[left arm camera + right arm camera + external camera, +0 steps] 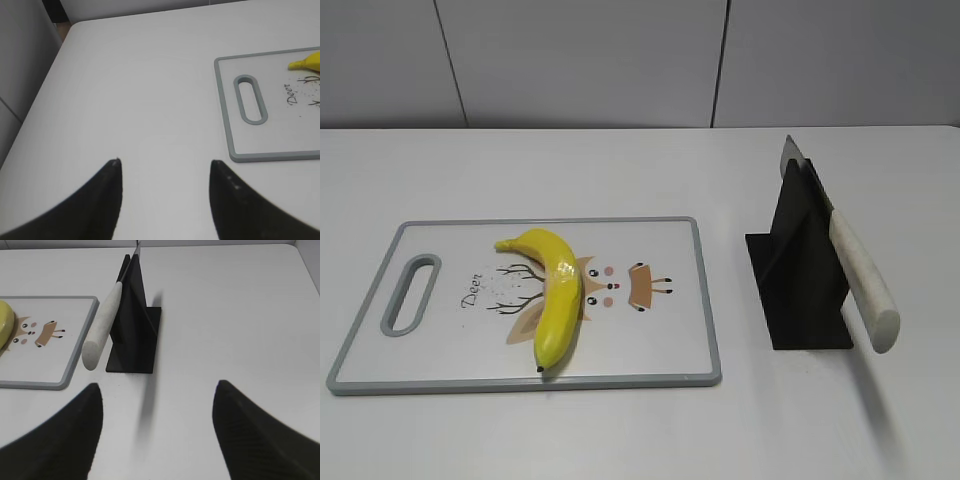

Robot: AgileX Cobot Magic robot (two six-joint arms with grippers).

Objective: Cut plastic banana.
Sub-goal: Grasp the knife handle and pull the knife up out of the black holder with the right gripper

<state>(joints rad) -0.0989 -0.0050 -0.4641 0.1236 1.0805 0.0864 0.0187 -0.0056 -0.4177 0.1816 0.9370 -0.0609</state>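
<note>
Pincer (pixel 165 172) apart, white table (pixel 620 430), grey wall (pixel 580 60)

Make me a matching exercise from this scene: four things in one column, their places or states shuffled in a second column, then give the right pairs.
Things:
1. plastic banana
2. knife
3. knife stand
4. left gripper

Places or states:
A. black, standing on the table right of the cutting board
B. open, above bare table left of the board
C. lying whole on the board's deer picture
D. propped in the stand, white handle jutting out

Pairs: 1-C, 2-D, 3-A, 4-B
</note>
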